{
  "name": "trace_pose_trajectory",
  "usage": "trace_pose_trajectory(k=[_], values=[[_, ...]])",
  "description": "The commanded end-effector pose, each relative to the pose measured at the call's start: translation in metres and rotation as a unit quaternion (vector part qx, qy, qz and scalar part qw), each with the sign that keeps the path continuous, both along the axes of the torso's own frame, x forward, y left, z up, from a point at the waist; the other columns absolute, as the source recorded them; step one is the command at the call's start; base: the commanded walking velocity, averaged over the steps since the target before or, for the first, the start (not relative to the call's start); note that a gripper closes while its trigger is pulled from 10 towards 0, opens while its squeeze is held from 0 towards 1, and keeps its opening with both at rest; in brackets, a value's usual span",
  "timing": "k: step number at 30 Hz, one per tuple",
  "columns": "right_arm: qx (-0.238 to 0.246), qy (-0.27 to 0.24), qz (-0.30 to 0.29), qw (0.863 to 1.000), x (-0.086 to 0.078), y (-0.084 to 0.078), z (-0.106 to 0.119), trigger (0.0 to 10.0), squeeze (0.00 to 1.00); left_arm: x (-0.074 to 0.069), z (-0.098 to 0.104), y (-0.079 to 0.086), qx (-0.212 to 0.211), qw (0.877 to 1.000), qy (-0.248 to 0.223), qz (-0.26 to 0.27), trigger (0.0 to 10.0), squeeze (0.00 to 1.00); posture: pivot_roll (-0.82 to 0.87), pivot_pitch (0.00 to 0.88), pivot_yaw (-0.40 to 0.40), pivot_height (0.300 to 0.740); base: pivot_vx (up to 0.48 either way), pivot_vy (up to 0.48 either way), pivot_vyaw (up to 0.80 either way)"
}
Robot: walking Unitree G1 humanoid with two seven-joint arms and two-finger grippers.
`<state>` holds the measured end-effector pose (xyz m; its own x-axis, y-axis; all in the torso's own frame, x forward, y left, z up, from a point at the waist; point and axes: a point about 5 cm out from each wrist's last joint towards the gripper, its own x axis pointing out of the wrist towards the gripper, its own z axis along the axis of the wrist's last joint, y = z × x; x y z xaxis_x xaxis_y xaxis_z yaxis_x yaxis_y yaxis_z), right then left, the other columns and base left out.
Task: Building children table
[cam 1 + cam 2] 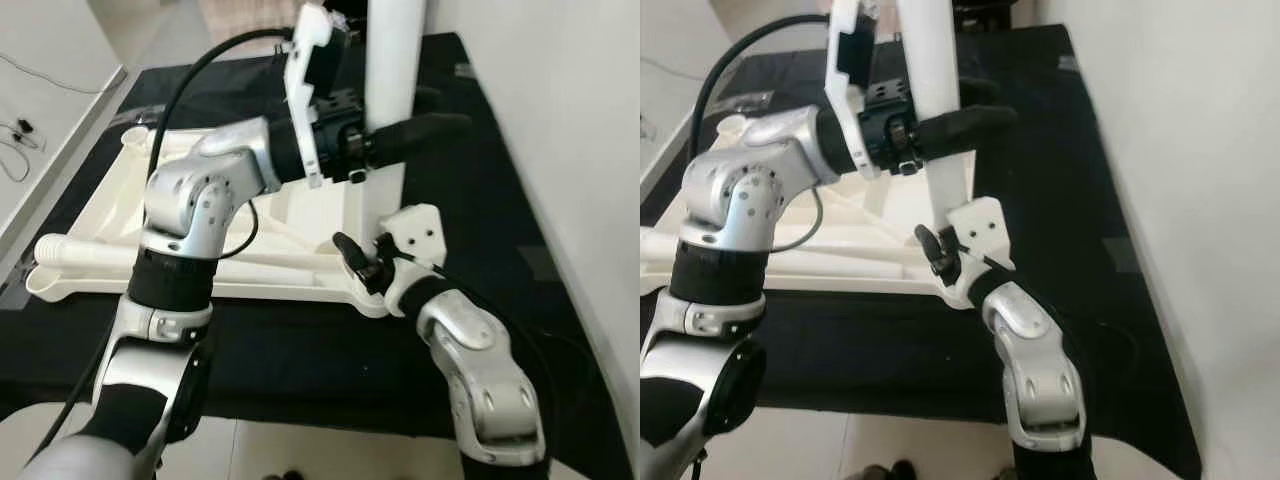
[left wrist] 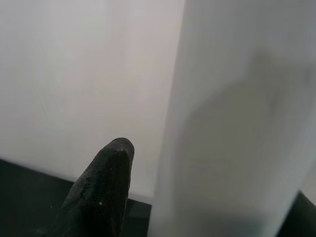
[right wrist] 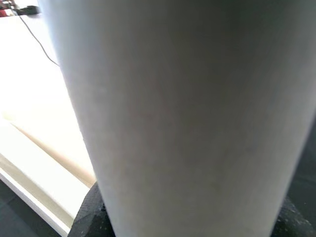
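Observation:
A white children's table top (image 1: 110,200) lies upside down on a black mat (image 1: 300,340). At its near right corner a white table leg (image 1: 392,60) stands upright. My left gripper (image 1: 415,125) is open around the leg high up, with one black finger (image 1: 440,128) across its front and the other behind. In the left wrist view the leg (image 2: 237,123) sits beside a fingertip (image 2: 106,182). My right gripper (image 1: 372,262) is shut on the foot of the same leg, where one black finger (image 1: 352,255) shows. In the right wrist view the leg (image 3: 187,113) stands very close.
A second white leg (image 1: 80,250) lies along the near edge of the table top. A corner socket (image 1: 135,140) stands at its far left. A white wall (image 1: 570,150) runs close along the right. Cables (image 1: 15,135) hang against the wall at the left.

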<state>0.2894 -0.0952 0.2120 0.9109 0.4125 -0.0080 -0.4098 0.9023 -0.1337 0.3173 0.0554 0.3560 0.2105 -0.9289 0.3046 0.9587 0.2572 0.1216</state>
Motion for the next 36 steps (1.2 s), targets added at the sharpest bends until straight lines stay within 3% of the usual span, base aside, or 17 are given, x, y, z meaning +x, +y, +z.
trace_pose_trajectory(k=[1, 3, 4, 5, 6, 8, 9, 12, 17, 18, 19, 24, 26, 28, 32, 34, 36], values=[[-0.008, 0.125, -0.044, 0.991, 0.005, -0.011, -0.047, 0.0, 0.0, 0.0, -0.001, 0.008, 0.001, 1.0, 0.002, 0.015, 10.0, 0.0, -0.08, 0.216, 0.101, 0.74, 0.0, 0.0, 0.0], [-0.01, 0.117, -0.043, 0.992, 0.008, -0.01, -0.045, 0.0, 0.0, -0.005, -0.003, 0.017, 0.0, 1.0, 0.002, 0.023, 10.0, 0.0, -0.06, 0.215, 0.095, 0.74, 0.0, 0.0, 0.0], [-0.013, 0.114, -0.046, 0.992, 0.008, -0.01, -0.044, 1.8, 0.0, -0.008, -0.005, 0.022, 0.003, 1.0, 0.0, 0.025, 10.0, 0.0, -0.06, 0.216, 0.097, 0.74, 0.0, 0.0, 0.0], [-0.013, 0.114, -0.046, 0.992, 0.008, -0.01, -0.044, 1.8, 0.0, -0.008, -0.005, 0.022, 0.003, 1.0, 0.0, 0.025, 10.0, 0.0, -0.06, 0.216, 0.097, 0.74, 0.0, 0.0, 0.0], [-0.013, 0.102, -0.049, 0.993, 0.007, -0.008, -0.04, 10.0, 0.51, -0.017, -0.012, 0.033, 0.01, 0.999, 0.002, 0.033, 10.0, 0.0, -0.05, 0.221, 0.093, 0.74, 0.0, 0.0, 0.0], [-0.003, 0.096, -0.053, 0.994, 0.005, -0.007, -0.036, 10.0, 0.51, -0.02, -0.014, 0.037, 0.013, 0.999, 0.005, 0.037, 10.0, 0.0, -0.05, 0.221, 0.092, 0.74, 0.0, 0.0, 0.0], [0.004, 0.087, -0.04, 0.995, 0.004, -0.005, -0.033, 10.0, 1.0, -0.024, -0.018, 0.04, 0.018, 0.999, 0.006, 0.037, 10.0, 0.0, -0.04, 0.223, 0.092, 0.74, 0.0, 0.0, 0.0], [0.009, 0.082, -0.035, 0.996, 0.003, -0.003, -0.031, 10.0, 1.0, -0.028, -0.02, 0.042, 0.021, 0.999, 0.007, 0.037, 10.0, 0.0, -0.04, 0.223, 0.092, 0.74, 0.0, 0.0, 0.0], [0.03, 0.057, 0.074, 0.995, 0.011, -0.004, -0.016, 10.0, 1.0, -0.04, -0.024, 0.048, 0.029, 0.999, 0.002, 0.04, 10.0, 0.0, -0.03, 0.223, 0.082, 0.74, 0.0, 0.0, 0.0], [0.025, 0.045, 0.12, 0.991, 0.015, -0.008, -0.01, 10.0, 0.46, -0.042, -0.024, 0.05, 0.028, 0.999, 0.001, 0.046, 10.0, 0.0, -0.02, 0.223, 0.078, 0.74, 0.0, 0.0, 0.0], [0.025, 0.04, 0.165, 0.985, 0.019, -0.012, -0.003, 10.0, 0.0, -0.043, -0.024, 0.052, 0.029, 0.998, -0.001, 0.055, 10.0, 0.0, -0.02, 0.221, 0.074, 0.74, 0.0, 0.0, 0.0], [0.002, 0.02, 0.277, 0.961, 0.03, -0.019, 0.016, 10.0, 0.0, -0.047, -0.027, 0.058, 0.038, 0.996, -0.009, 0.085, 10.0, 0.0, -0.01, 0.217, 0.067, 0.74, 0.0, 0.0, 0.0], [0.002, 0.02, 0.277, 0.961, 0.03, -0.019, 0.016, 10.0, 0.0, -0.047, -0.027, 0.058, 0.038, 0.996, -0.009, 0.085, 10.0, 0.0, -0.01, 0.217, 0.067, 0.74, 0.0, 0.0, 0.0], [-0.031, 0.015, 0.348, 0.937, 0.037, -0.018, 0.025, 10.0, 0.0, -0.048, -0.029, 0.062, 0.05, 0.991, -0.018, 0.123, 10.0, 0.0, 0.01, 0.215, 0.059, 0.74, 0.0, 0.0, 0.0], [-0.048, 0.017, 0.37, 0.928, 0.042, -0.016, 0.028, 10.0, 0.0, -0.046, -0.032, 0.065, 0.061, 0.986, -0.023, 0.152, 10.0, 0.0, 0.01, 0.214, 0.057, 0.74, 0.0, 0.0, 0.0], [-0.052, 0.025, 0.395, 0.917, 0.047, -0.012, 0.03, 0.0, 0.0, -0.043, -0.034, 0.069, 0.068, 0.98, -0.028, 0.185, 10.0, 0.0, 0.02, 0.214, 0.054, 0.74, 0.0, 0.0, 0.0], [-0.058, 0.035, 0.417, 0.906, 0.048, -0.01, 0.028, 0.0, 0.0, -0.041, -0.033, 0.073, 0.065, 0.974, -0.033, 0.212, 10.0, 0.0, 0.02, 0.215, 0.054, 0.74, 0.0, 0.0, 0.0]])
